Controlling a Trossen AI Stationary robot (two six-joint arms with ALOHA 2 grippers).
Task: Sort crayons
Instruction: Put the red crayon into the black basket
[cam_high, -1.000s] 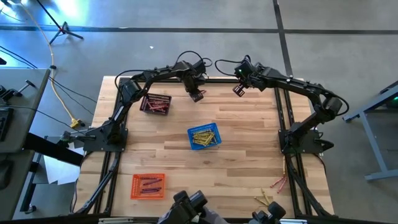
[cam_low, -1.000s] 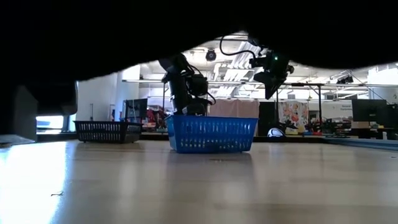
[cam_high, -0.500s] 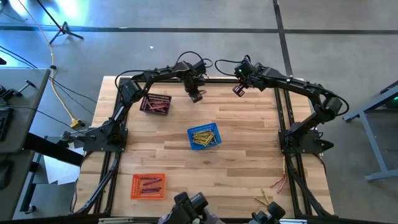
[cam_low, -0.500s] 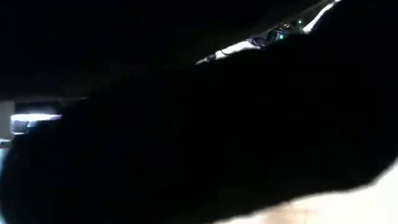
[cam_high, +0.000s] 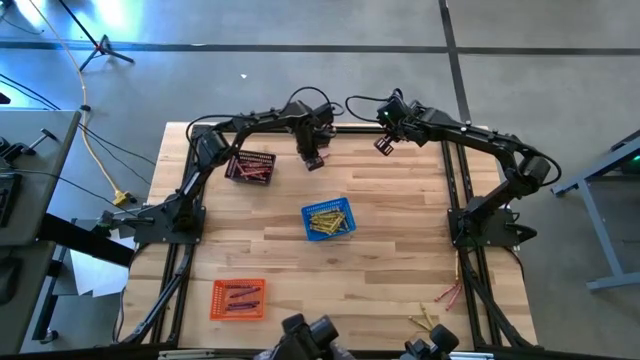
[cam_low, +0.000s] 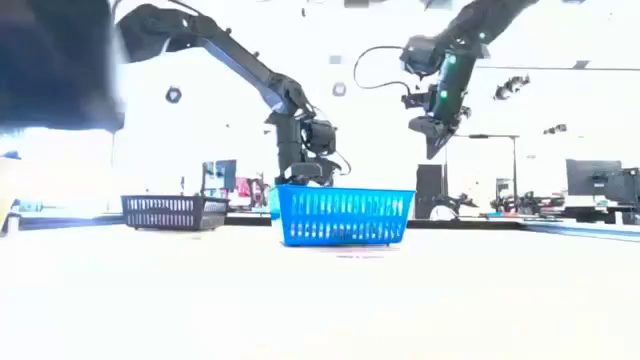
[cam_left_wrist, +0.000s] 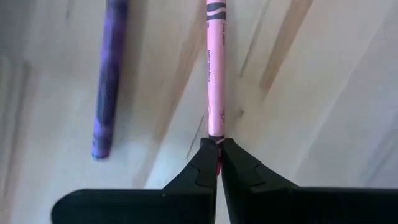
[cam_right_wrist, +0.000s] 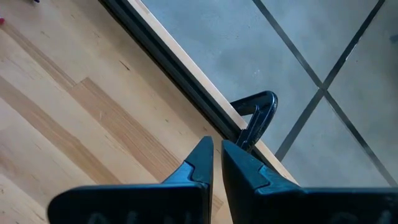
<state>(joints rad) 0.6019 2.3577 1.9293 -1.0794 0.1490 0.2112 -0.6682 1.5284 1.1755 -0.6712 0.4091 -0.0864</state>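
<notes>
My left gripper (cam_high: 313, 162) points down at the far middle of the table, to the right of the black basket (cam_high: 250, 167), shut on a pink crayon (cam_left_wrist: 215, 68). A purple crayon (cam_left_wrist: 109, 74) lies on the wood beside it. The blue basket (cam_high: 328, 220) holds yellow crayons, the black basket red-pink ones, and the orange basket (cam_high: 238, 298) dark ones. My right gripper (cam_high: 382, 147) hangs shut in the air over the far edge, holding nothing. My left gripper pinches one end of the pink crayon (cam_left_wrist: 216, 138) between its two fingertips, coming from above and pointing down. The rest of the crayon runs straight away from the fingers over the wood. Whether it is clear of the table I cannot tell.
A few loose crayons (cam_high: 435, 305) lie at the table's near right corner. The black frame rails (cam_high: 455, 190) run along the table's sides. A dark blurred shape (cam_low: 55, 60) fills the low view's upper left. Bare wood lies around the blue basket.
A dark shape close to the low camera covered almost that whole view half a second ago and has drawn off to its upper left, so both arms and the baskets show there again.
</notes>
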